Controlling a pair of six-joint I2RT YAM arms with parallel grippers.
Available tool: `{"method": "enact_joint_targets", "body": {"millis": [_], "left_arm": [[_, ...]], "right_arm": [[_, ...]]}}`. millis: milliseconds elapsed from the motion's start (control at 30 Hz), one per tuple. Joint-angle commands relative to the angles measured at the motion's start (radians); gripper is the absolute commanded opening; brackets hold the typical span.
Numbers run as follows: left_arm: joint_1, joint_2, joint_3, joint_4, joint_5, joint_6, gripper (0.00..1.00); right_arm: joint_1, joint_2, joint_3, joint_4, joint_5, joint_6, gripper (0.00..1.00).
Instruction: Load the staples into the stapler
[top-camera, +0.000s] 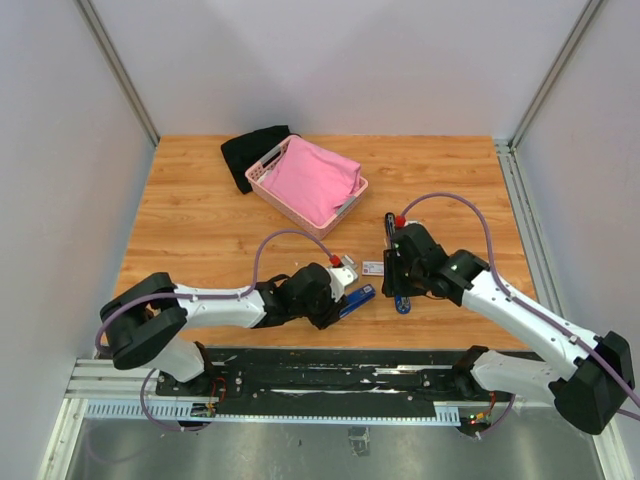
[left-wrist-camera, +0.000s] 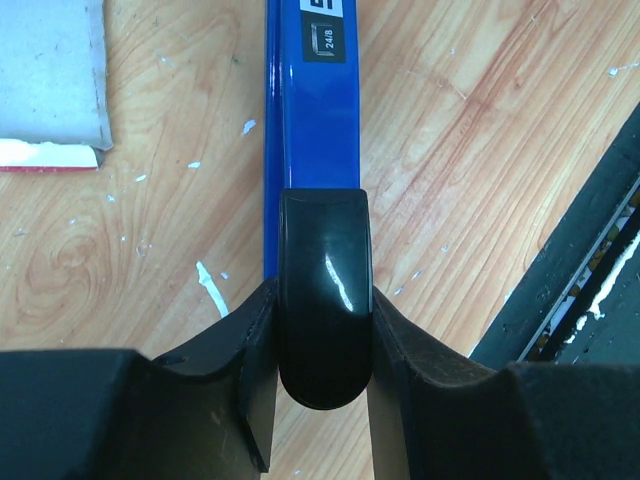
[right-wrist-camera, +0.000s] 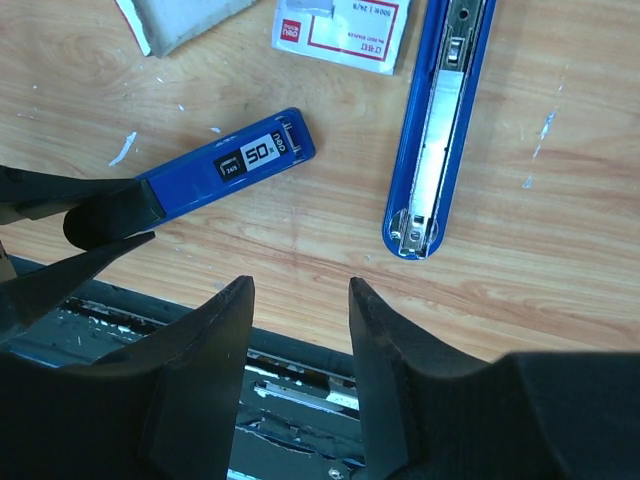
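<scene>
Staples carton (right-wrist-camera: 340, 30) lies loose at twelve o'clock, in no gripper. Nearest, the left gripper (left-wrist-camera: 322, 300) pinches the stapler handle (left-wrist-camera: 315, 120) by its rounded black tail, which could squirt free. The right gripper (right-wrist-camera: 300, 290) hangs half-open and empty. Reaching past the open magazine (right-wrist-camera: 435, 130) at one o'clock, it may knock that askew.

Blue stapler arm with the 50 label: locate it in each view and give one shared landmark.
Top external: blue stapler arm low centre, at the left hand.
Left wrist: centre, running up from the hand.
Right wrist: left of centre, slanted.
Landmark: the left hand gripping its black end.
</scene>
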Motion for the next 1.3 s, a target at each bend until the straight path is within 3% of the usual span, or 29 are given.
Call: {"method": "enact_joint_targets", "body": {"millis": [0,100,300,367,567,833,1267], "left_arm": [[-0.016,0.031,0.001,0.0,-0.016,0.015,0.05],[-0.014,0.007,-0.018,0.041,0.004,-0.016,0.0],[-0.013,-0.093,-0.101,0.161,0.076,-0.079,0.0],[-0.013,-0.145,-0.131,0.191,0.075,-0.094,0.0],[-0.011,-0.241,-0.166,0.196,0.065,-0.113,0.0],[-0.01,-0.343,-0.189,0.215,0.06,-0.174,0.0],[-0.008,-0.449,-0.189,0.238,0.029,-0.245,0.0]], "right_arm": [[-0.023,-0.022,-0.034,0.021,0.033,0.051,0.44],[-0.081,-0.047,-0.08,0.073,-0.021,0.087,0.48],[-0.304,-0.153,-0.289,0.377,-0.387,0.173,0.63],[-0.337,-0.168,-0.317,0.414,-0.422,0.186,0.68],[-0.348,-0.138,-0.316,0.385,-0.465,0.138,0.69],[-0.347,-0.013,-0.308,0.436,-0.656,0.098,0.68],[-0.347,0.037,-0.361,0.573,-0.739,0.236,0.68]]}}
